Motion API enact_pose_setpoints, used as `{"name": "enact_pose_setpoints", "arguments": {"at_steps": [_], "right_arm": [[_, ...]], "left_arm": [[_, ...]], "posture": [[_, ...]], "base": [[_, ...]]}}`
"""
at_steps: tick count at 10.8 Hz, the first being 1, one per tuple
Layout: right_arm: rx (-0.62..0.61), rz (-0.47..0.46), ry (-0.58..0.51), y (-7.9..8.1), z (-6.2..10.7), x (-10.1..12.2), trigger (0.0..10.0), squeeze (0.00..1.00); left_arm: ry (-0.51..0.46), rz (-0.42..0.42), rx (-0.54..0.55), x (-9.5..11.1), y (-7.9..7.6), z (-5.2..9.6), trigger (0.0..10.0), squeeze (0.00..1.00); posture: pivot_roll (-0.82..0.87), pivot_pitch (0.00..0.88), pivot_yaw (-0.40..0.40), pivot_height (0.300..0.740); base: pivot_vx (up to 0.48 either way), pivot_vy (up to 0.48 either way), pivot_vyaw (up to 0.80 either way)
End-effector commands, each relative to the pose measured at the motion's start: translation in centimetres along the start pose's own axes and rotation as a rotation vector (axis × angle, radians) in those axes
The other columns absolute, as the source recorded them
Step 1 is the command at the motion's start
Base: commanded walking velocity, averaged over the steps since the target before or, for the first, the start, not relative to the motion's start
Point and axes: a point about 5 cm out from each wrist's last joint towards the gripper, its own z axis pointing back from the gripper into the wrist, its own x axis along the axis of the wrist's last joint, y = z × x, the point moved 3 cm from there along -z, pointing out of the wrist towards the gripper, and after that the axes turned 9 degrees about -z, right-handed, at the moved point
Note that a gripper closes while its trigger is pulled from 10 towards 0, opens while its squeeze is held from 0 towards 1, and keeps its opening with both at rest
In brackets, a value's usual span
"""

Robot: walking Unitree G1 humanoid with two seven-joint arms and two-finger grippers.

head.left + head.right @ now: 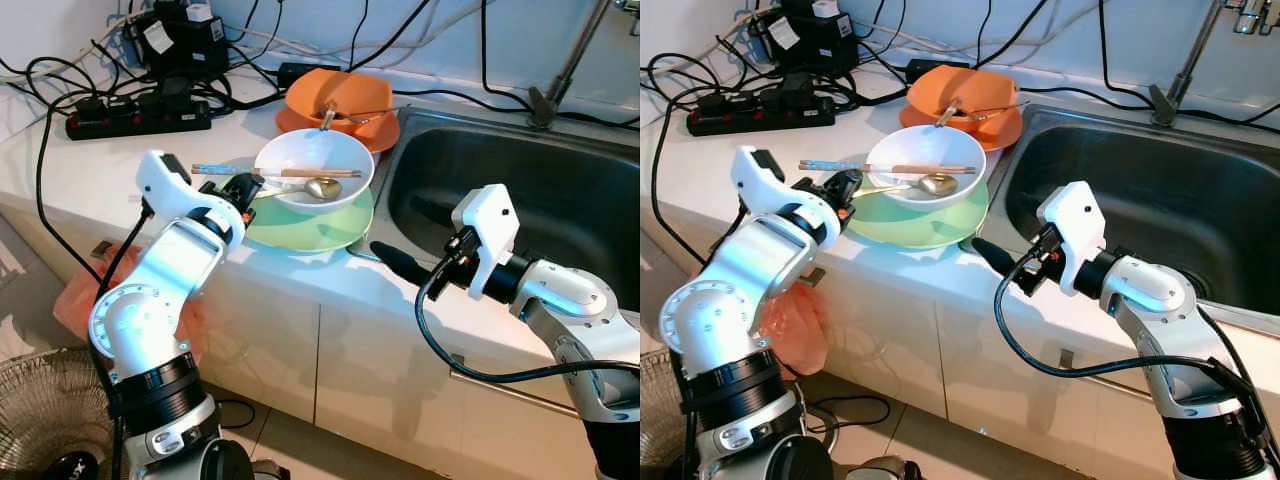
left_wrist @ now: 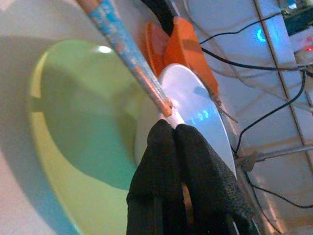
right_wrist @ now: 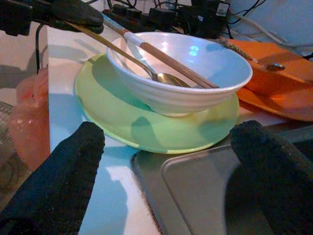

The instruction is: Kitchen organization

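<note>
Left eye view: white bowl sits on a green plate on the counter just beside the sink; chopsticks lie across the bowl rim and a gold spoon rests inside w/ its handle sticking out toward the robot's left. Behind them, an orange bowl on an orange plate w/ more utensils, and a power strip w/ tangled cables further back. Left gripper is at the bowl's left edge, fingers pinched together on the chopsticks, going by the wrist views. Right gripper hovers at the counter edge near the plate, fingers spread apart, nothing held. Handling, as I judge it: bowl and plates look ceramic, so stiff, fairly heavy, slick-glazed, breakable if knocked into the steel sink. Chopsticks and spoon are light and loose and will roll or slide off if the bowl tilts, so prob. best lifted out first, taken near the handle ends. Bowl is best taken by pinching its rim; plate by its overhanging edge.
</note>
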Motion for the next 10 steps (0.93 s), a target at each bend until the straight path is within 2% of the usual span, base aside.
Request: {"name": "enact_pose_setpoints", "arguments": {"at_steps": [1,2,5,7,10], "right_arm": [[0.014,0.02,-0.011,0.1,-0.3,0.4,10.0,0.0],[0.015,0.023,-0.011,0.1,-0.4,0.4,10.0,0.0],[0.017,0.031,-0.012,0.1,-0.6,0.4,10.0,0.0],[0.014,0.035,-0.014,0.1,-0.6,0.4,10.0,0.0],[0.012,0.04,-0.014,-0.1,-0.7,0.5,10.0,0.0]], "left_arm": [[0.054,0.064,-0.02,-1.0,-1.9,-0.6,0.0,0.0],[0.062,0.092,-0.035,-0.7,-2.3,-0.5,0.0,0.0],[0.037,0.083,-0.018,0.5,-2.1,-0.5,0.0,0.0],[0.026,0.067,-0.032,1.0,-2.7,-0.5,0.0,0.0],[0.052,0.089,-0.113,1.9,-4.4,-0.6,0.0,0.0]], "posture": [[0.15,0.034,0.034,0.74],[0.15,0.033,0.034,0.74],[0.15,0.027,0.037,0.74],[0.15,0.025,0.037,0.74],[0.16,0.026,0.034,0.74]], "base": [[0.0,0.0,0.0],[0.0,0.0,0.0],[0.0,0.0,0.0],[0.0,0.0,0.0],[0.0,0.0,0.0]]}}
